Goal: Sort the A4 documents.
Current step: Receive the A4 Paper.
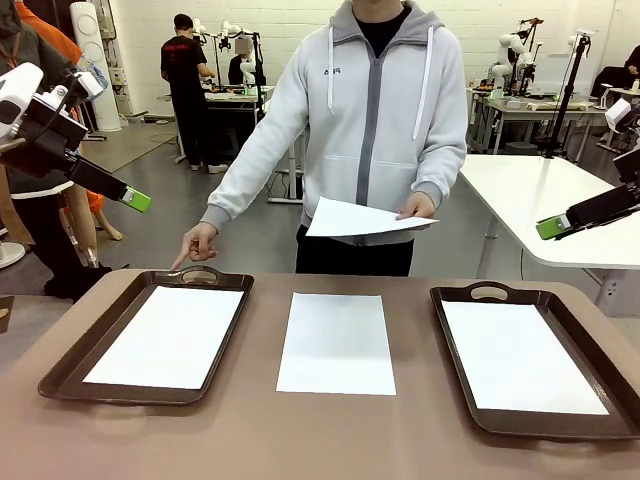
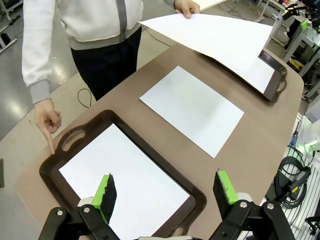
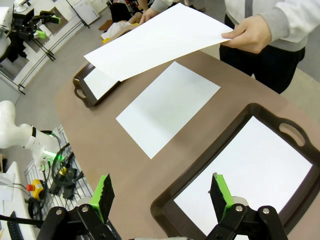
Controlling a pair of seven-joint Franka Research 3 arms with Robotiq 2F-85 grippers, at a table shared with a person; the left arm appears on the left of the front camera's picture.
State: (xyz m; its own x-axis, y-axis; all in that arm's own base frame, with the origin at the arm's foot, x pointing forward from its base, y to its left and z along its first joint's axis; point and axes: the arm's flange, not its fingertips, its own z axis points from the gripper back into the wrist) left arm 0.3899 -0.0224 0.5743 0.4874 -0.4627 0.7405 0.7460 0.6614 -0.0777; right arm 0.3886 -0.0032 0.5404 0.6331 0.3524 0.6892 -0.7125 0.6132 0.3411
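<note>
Left gripper (image 1: 137, 200), right gripper (image 1: 552, 227): fingers (image 2: 106, 191) open, empty; left should pinch the thin white paper sheet's (image 1: 336, 343) edge off the bench (image 1: 260, 440)

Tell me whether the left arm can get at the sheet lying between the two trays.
Probably yes: the left pincer hangs open near the left tray, the middle sheet lies uncovered beside it, and nothing stands between.

Workshop hall. Grey polished floor (image 1: 150, 235), white back wall (image 1: 290, 20). White table (image 1: 530, 190) off to the right. Cluttered workbenches (image 1: 230, 97) farther back, a person in black (image 1: 187, 80) standing there.
</note>
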